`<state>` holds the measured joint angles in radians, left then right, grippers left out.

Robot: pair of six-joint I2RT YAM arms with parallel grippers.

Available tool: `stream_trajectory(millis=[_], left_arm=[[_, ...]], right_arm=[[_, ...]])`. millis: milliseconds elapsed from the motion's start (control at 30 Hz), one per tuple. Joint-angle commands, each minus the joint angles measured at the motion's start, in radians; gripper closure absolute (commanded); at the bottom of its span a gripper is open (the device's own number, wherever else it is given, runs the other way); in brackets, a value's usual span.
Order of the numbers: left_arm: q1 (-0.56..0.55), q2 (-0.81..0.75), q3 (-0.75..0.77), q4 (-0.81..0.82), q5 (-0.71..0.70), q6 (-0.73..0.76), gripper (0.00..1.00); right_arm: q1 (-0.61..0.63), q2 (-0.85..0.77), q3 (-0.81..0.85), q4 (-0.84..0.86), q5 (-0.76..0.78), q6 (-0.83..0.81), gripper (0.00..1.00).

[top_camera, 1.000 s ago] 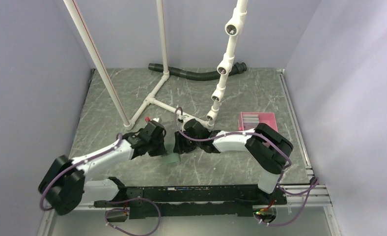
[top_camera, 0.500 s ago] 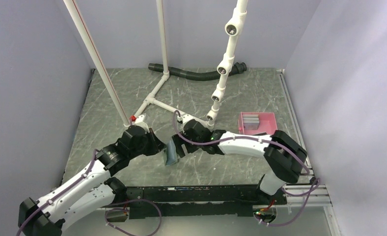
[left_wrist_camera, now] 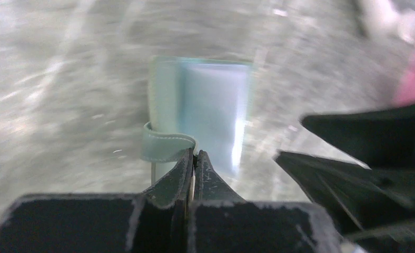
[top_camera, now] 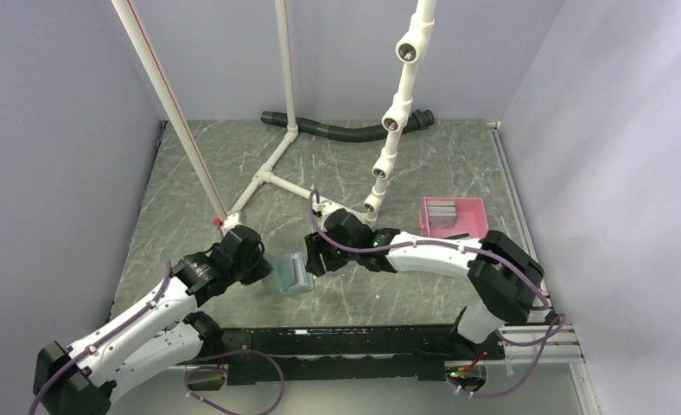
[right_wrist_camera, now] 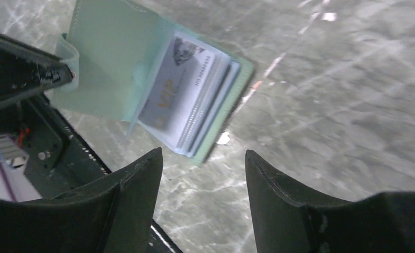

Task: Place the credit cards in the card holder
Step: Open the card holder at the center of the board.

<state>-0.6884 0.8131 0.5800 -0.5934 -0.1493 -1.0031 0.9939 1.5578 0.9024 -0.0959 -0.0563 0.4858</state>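
While left claw (left_wrist_camera: 194, 161) is clamping shut on the strap tab (left_wrist_camera: 166, 147) of the card holder (top_camera: 289, 275), the wallet is sitting open toward 6 o'clock of the tabletop (top_camera: 458, 164), pale inside facing up. Can't tell if it's resting flat or hanging slightly lifted.

Right claw (right_wrist_camera: 203, 174) is hovering just off the holder's 3 o'clock edge, fingers spread, carrying nothing.

Right wrist view is showing a grey VIP card (right_wrist_camera: 176, 95) sitting in the slot, with more card edges stacking behind it; count unclear. More credit cards (top_camera: 441, 210) are lying in the pink tray (top_camera: 480, 216) at 3 o'clock, well apart from the holder.

My read: left is pinning the flap open for the next insert. Doing it well:
- Left should be pulling on the tab only, not dragging the whole wallet, so the slot mouth is facing right's approach.
- Right is needing a card, so it should be taking one from the tray by a short edge and gripping lightly so it isn't bowing.
- It should be lining the card up with the slot before pushing.

Risk I'm watching: tab slipping and flap folding over the slot.
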Motion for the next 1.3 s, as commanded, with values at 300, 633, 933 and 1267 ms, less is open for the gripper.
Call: stream_trajectory(millis=[300,633,933,1267], left_arm=[[0.014,0.228,-0.015,-0.350,-0.301,-0.384,1.00],[0.066,0.347,-0.036,-0.196,-0.217,-0.293,1.00],[0.070,0.364,-0.068,-0.043,-0.112,-0.254,1.00],[0.072,0.491,-0.059,0.177,0.039,-0.196,1.00]], right_arm=[[-0.040,0.194,0.051,0.192,-0.223,0.159,0.34],[-0.072,0.201,-0.009,0.303,-0.291,0.231,0.38],[-0.064,0.243,0.026,0.295,-0.312,0.237,0.45],[-0.067,0.234,0.026,0.327,-0.339,0.240,0.45]])
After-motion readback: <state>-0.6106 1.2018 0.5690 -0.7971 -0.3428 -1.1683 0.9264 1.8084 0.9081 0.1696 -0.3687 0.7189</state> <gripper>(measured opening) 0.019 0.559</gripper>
